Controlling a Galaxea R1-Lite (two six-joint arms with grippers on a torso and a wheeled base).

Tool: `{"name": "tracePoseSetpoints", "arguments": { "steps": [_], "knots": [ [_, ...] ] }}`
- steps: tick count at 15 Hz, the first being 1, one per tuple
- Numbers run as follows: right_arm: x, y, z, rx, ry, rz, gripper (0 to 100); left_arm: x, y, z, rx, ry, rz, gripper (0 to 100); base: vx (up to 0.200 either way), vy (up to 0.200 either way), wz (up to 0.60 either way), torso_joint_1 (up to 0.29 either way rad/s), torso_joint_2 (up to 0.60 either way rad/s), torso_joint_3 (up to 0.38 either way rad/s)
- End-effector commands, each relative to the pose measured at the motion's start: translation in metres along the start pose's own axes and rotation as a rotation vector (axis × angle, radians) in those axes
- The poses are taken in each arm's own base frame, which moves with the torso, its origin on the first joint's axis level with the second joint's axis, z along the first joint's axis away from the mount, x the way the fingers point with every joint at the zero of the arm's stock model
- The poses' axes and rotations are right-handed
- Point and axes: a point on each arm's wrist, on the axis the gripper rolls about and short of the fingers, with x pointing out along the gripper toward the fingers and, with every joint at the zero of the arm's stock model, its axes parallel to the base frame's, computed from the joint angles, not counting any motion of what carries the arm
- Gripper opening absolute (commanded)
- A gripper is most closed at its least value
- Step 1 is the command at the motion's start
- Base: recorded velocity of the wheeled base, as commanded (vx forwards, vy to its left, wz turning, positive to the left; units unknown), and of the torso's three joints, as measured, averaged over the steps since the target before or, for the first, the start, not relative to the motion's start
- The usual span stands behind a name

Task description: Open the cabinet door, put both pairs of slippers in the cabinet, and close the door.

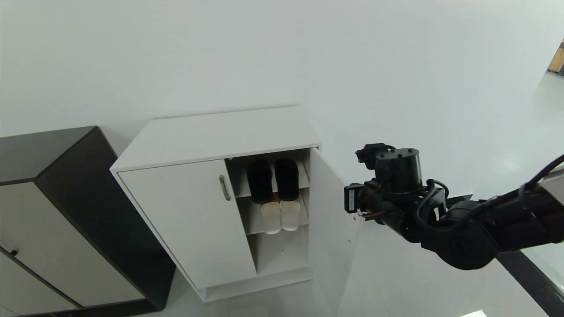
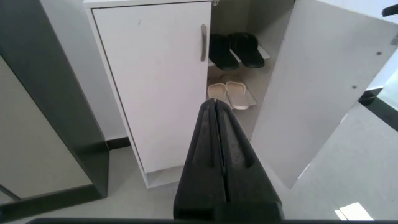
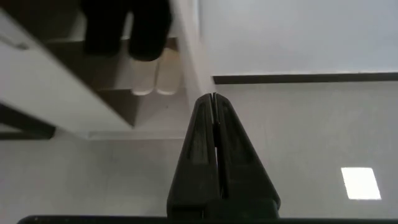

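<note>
Two pairs are in: black slippers (image 1: 273, 179) on the top shelf, white slippers (image 1: 280, 215) on the shelf just below, both in the right bay of the white cabinet (image 1: 220, 132). The bottom shelf is bare. The left door (image 1: 185, 220) is shut, with its handle (image 1: 224, 188) at the inner edge. The right door (image 1: 328, 220) stands swung wide, so judged step in hand: closing it.

Right gripper (image 3: 214, 98): jaws clenched together, nothing between them, tip just beside the open door on its outer side. I cannot tell whether it touches the panel. Left gripper (image 2: 214, 102): jaws likewise pressed together and empty, held back in front of the cabinet, well apart from both doors. A dark cabinet (image 1: 66, 198) stands on the left, clear of the work.

Notes for the close:
- Push with the clenched fingers on the outer face near the free edge, far from the hinge, for best leverage
- Follow the door's arc rather than a straight line, or the tip will slide off the panel
- Slow down near the frame
- The white slippers' heels appear to reach past the shelf front, so watch that the door does not catch them
- Keep the left arm out of the swing path
</note>
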Motion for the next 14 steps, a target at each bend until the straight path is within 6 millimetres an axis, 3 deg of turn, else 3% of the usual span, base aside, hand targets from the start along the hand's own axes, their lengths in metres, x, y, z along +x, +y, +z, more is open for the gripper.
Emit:
{"name": "tracePoseSetpoints", "arguments": {
  "steps": [1, 3, 9, 14],
  "knots": [
    [-0.038, 0.012, 0.014, 0.004, -0.046, 0.077, 0, 0.0, 0.0, 0.0, 0.0, 0.0, 0.001, 0, 0.0, 0.0, 0.0, 0.0, 0.0, 0.0],
    [-0.049, 0.014, 0.017, 0.004, -0.057, 0.1, 0, 0.0, 0.0, 0.0, -0.002, 0.0, 0.001, 0, 0.0, 0.0, 0.0, 0.0, 0.0, 0.0],
    [-0.048, 0.012, 0.001, -0.078, -0.01, 0.114, 0, 0.0, 0.0, 0.0, -0.002, 0.0, 0.001, 0, 0.0, 0.0, 0.0, 0.0, 0.0, 0.0],
    [-0.048, 0.011, -0.001, -0.084, -0.003, 0.116, 0, 0.0, 0.0, 0.0, -0.002, 0.0, 0.001, 0, 0.0, 0.0, 0.0, 0.0, 0.0, 0.0]
  ]
}}
